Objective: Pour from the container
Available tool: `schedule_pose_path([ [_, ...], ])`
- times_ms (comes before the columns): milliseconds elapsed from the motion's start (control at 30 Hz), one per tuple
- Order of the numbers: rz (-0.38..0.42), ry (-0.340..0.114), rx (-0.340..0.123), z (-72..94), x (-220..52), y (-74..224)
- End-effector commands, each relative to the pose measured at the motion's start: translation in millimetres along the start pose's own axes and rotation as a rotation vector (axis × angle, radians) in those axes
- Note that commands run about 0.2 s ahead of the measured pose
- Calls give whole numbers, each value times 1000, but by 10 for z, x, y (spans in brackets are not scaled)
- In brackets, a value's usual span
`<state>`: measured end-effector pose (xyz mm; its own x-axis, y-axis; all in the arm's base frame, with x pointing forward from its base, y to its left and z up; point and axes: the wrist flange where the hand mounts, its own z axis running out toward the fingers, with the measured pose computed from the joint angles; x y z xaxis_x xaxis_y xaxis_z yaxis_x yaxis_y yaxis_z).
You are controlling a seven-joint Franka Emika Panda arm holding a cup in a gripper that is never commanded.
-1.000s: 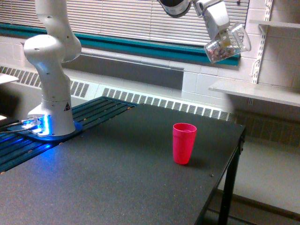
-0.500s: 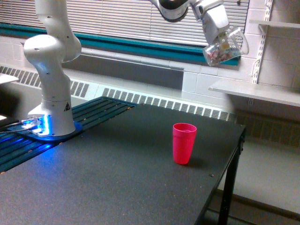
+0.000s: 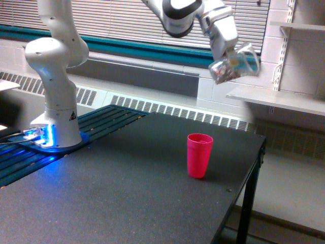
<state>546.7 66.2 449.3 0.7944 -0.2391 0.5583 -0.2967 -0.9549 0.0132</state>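
Note:
My gripper (image 3: 229, 53) is high up at the exterior view's upper right, shut on the container (image 3: 234, 65), a clear mug with a loop handle and small coloured pieces inside. The mug is tilted, its base toward the exterior view's left and lower, its mouth toward the right. It hangs well above and slightly right of the pink cup (image 3: 199, 155), which stands upright on the dark table (image 3: 122, 193).
The arm's white base (image 3: 56, 101) stands at the table's back left beside blue-lit slats. A radiator grille runs along the wall behind. White shelves (image 3: 277, 97) jut out at the right. The table's right edge drops off just past the pink cup.
The arm has carried the mug down and toward the exterior view's left, closer over the pink cup. The mug stays tilted. The pink cup has not moved.

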Motion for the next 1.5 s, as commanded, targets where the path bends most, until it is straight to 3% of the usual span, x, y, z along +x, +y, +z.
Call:
schedule_pose_path([
  [33, 9, 2, -23, 104, -149, 148],
  [300, -39, 6, -49, 202, -357, 291],
  [867, -103, -73, -72, 521, -903, 500],
  [1500, -162, -139, -154, 825, -1254, 597],
])
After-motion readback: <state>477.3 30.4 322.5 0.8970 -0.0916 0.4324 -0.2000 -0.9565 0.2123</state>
